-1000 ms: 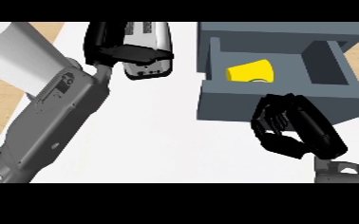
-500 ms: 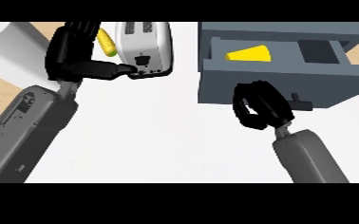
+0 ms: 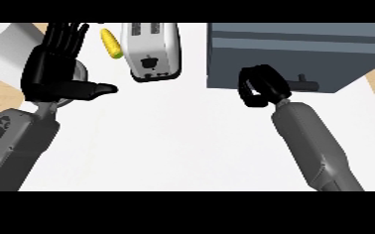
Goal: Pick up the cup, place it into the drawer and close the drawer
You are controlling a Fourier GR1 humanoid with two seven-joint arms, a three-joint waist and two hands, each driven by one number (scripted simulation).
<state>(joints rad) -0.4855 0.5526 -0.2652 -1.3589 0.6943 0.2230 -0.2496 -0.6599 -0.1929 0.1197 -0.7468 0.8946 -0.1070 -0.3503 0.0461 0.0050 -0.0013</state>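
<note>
Drawer [image 3: 289,59] at far right looks pushed in with the cup out of sight, presumably inside, right hand [image 3: 260,85] curled, gripping nothing, at its front, left hand [image 3: 58,69] resting open at left; next: confirm flush, back off.

You are looking at two grey forearms that enter from the six o'clock edge, each ending in a black hand. Your left hand [image 3: 55,74], at about nine o'clock, is glossy black, with slim segmented fingers and a thick tapered thumb; pale highlights run along its ridges. Its forearm is a broad grey sleeve with a darker patch and a small dark marking near the wrist. Your right hand [image 3: 260,85], at about three o'clock, is the same glossy black, joined by a short dark wrist collar to a smooth, rounded, mid-grey forearm that widens toward five o'clock.
</note>
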